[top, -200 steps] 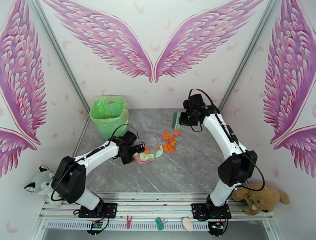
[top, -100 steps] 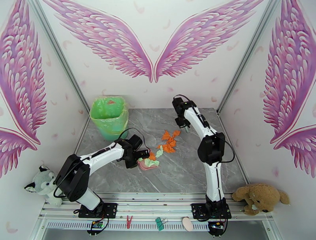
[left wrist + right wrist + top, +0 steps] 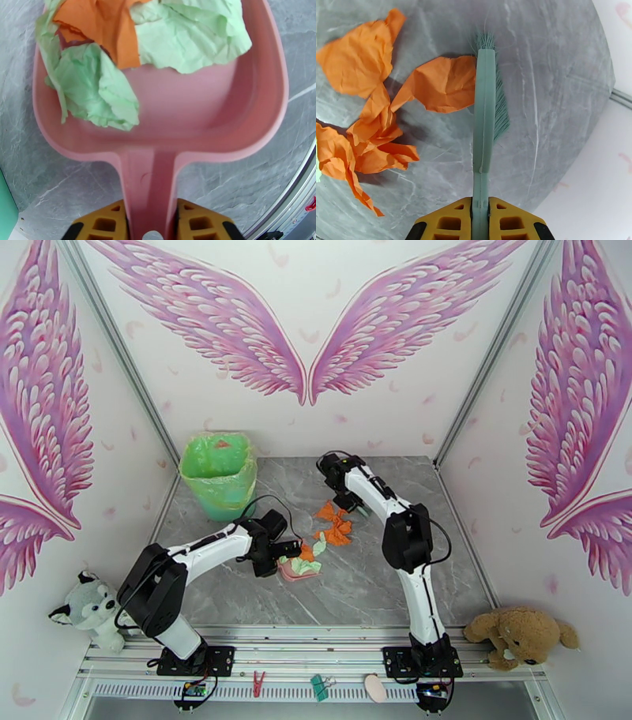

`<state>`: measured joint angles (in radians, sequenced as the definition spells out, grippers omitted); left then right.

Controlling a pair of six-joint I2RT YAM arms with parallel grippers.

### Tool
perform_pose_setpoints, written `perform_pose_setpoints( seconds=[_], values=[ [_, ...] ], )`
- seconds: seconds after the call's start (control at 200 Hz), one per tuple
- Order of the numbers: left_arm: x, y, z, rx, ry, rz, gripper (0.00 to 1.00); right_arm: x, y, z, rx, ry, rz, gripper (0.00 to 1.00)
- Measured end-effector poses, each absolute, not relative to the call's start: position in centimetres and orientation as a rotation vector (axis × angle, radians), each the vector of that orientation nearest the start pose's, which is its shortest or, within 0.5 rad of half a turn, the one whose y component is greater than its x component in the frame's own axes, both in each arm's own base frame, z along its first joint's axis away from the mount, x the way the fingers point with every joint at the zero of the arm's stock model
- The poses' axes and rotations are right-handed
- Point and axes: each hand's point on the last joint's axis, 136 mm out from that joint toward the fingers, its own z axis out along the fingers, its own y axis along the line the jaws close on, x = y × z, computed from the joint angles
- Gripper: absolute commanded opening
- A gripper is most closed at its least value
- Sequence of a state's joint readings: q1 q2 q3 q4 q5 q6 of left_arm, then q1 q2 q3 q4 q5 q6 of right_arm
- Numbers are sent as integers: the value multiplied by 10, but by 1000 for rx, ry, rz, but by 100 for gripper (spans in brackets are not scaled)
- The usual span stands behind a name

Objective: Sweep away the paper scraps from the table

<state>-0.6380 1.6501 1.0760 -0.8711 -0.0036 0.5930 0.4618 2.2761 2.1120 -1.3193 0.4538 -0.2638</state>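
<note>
My left gripper (image 3: pixel 281 553) (image 3: pixel 152 223) is shut on the handle of a pink dustpan (image 3: pixel 305 572) (image 3: pixel 189 106) lying on the grey table (image 3: pixel 371 579). Mint green and orange paper scraps (image 3: pixel 94 90) lie in the pan's mouth. More orange paper scraps (image 3: pixel 333 526) (image 3: pixel 442 83) sit on the table just right of the pan. My right gripper (image 3: pixel 351 498) (image 3: pixel 480 221) is shut on a green hand brush (image 3: pixel 363 511) (image 3: pixel 485 118). The brush's bristles touch the right edge of the nearest orange scrap.
A green bin lined with a bag (image 3: pixel 219 471) stands at the table's back left corner. A toy husky (image 3: pixel 85 609) sits off the table's left front and a brown teddy (image 3: pixel 521 635) off its right front. The metal frame (image 3: pixel 316 631) edges the near side.
The right arm swung left from the back right of the table and brought the brush down beside the orange scraps. The left arm slid the dustpan slightly right, with the same scraps in it.
</note>
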Motion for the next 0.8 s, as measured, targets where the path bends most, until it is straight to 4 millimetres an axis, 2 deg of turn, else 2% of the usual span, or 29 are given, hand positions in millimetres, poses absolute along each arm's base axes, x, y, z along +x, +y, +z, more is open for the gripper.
perform_pose_setpoints(
  seconds=[0.18,0.505,0.8],
  values=[
    [251,-186,47,1742,2470,1,0,435,146,98,-1083,2749,-701,0],
    [265,-203,38,1753,2456,-1,0,396,168,111,-1204,2701,-680,0],
    [279,-224,28,1759,2437,0,0,360,186,111,-1279,2696,-648,0]
  ],
)
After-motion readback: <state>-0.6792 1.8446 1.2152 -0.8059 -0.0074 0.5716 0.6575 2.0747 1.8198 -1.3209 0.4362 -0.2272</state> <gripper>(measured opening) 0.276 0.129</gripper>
